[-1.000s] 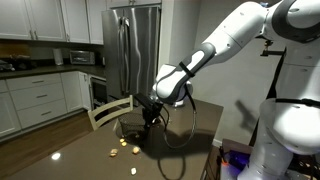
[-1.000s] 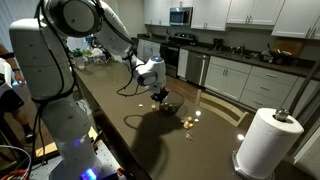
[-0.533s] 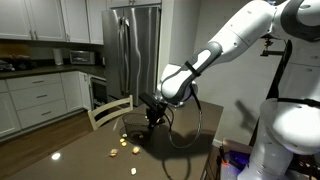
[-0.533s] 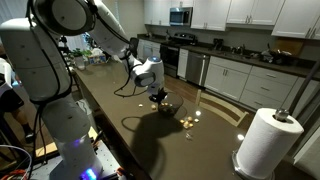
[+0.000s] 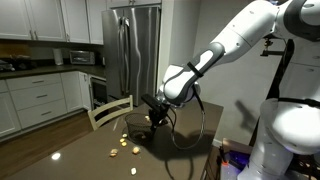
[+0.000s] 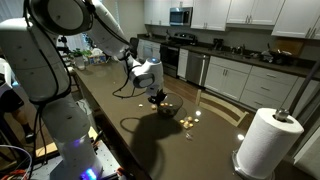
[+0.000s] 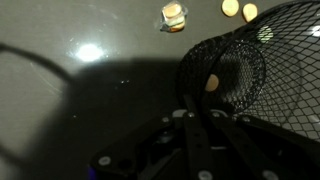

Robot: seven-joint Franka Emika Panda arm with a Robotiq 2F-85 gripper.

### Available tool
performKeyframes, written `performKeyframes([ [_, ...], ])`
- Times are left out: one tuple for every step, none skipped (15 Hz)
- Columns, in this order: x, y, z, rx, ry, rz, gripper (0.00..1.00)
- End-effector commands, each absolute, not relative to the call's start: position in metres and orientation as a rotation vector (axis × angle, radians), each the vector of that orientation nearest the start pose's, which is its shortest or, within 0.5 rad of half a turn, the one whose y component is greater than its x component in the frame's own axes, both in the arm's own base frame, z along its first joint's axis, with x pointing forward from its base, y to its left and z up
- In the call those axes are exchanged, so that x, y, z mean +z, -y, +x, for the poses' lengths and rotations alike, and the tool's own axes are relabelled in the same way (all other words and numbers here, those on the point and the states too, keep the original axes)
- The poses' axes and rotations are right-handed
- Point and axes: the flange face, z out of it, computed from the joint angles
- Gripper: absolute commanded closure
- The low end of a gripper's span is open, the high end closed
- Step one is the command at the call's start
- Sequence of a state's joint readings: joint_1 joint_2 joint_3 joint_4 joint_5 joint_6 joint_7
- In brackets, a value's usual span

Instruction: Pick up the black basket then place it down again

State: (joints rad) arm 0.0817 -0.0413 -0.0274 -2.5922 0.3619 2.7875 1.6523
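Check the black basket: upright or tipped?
Upright. In the wrist view the basket is seen from above, its round base facing the camera with a yellow piece showing through the mesh. Whether it touches the table cannot be told.

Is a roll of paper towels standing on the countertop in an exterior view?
Yes, a white paper towel roll stands upright on its holder at the near corner of the dark countertop.

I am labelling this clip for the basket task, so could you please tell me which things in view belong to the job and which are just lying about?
Belongs to the job:
- black basket
- gripper, its jaws at the basket

Just lying about:
- yellowish pieces on the table
- paper towel roll
- chair
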Motion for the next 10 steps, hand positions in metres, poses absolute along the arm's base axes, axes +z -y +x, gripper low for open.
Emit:
performKeyframes([
  [0.2952,-0.0064,0.4489,-0.057,-2.374,-1.586,0.96],
  [0.2945,-0.0061,0.4479,-0.055,-2.38,-1.582,0.96],
  [0.2941,-0.0062,0.4469,-0.055,-2.384,-1.58,0.96],
  [0.2938,-0.0063,0.4462,-0.055,-2.388,-1.576,0.96],
  [0.2942,-0.0064,0.4462,-0.054,-2.391,-1.572,0.71],
  [0.2943,-0.0069,0.4464,-0.054,-2.391,-1.575,0.7],
  [0.2945,-0.0079,0.4462,-0.055,-2.386,-1.577,0.64],
  [0.2946,-0.0093,0.4459,-0.055,-2.379,-1.584,0.58],
  [0.2944,-0.0112,0.4453,-0.055,-2.376,-1.589,0.53],
  [0.2947,-0.013,0.4449,-0.054,-2.371,-1.596,0.46],
])
